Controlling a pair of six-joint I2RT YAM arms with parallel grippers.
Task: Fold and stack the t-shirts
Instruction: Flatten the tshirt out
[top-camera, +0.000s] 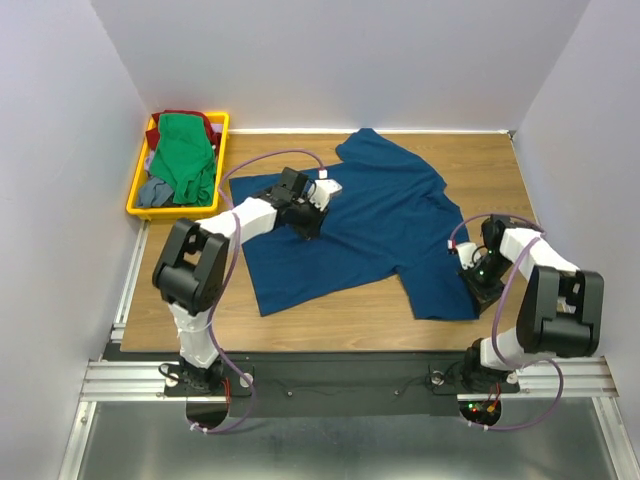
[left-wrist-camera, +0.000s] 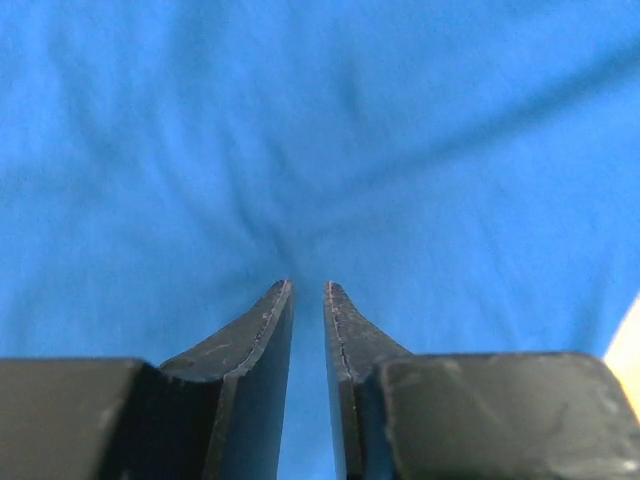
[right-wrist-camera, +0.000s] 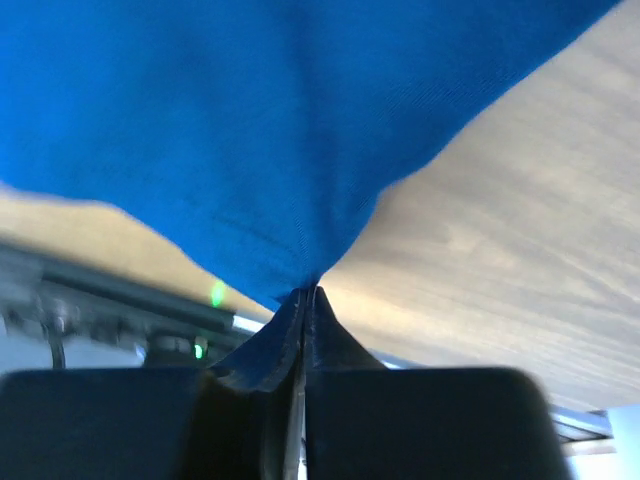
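Your right gripper (right-wrist-camera: 308, 292) is clenched on the near right corner of the blue t-shirt (top-camera: 370, 220).
The shirt lies spread on the wooden table (top-camera: 330, 320). Your left gripper (left-wrist-camera: 308, 285) sits tips-down on its far left part, jaws a slit apart; you cannot tell whether it pinches cloth.

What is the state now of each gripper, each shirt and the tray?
blue t-shirt: spread out on the table, not folded
left gripper: jaws slightly apart, tips on the blue t-shirt
right gripper: shut on the blue t-shirt's edge
green t-shirt: crumpled, on top in the tray
red t-shirt: crumpled, mostly covered
grey-blue t-shirt: crumpled, near end
yellow tray: holds three shirts
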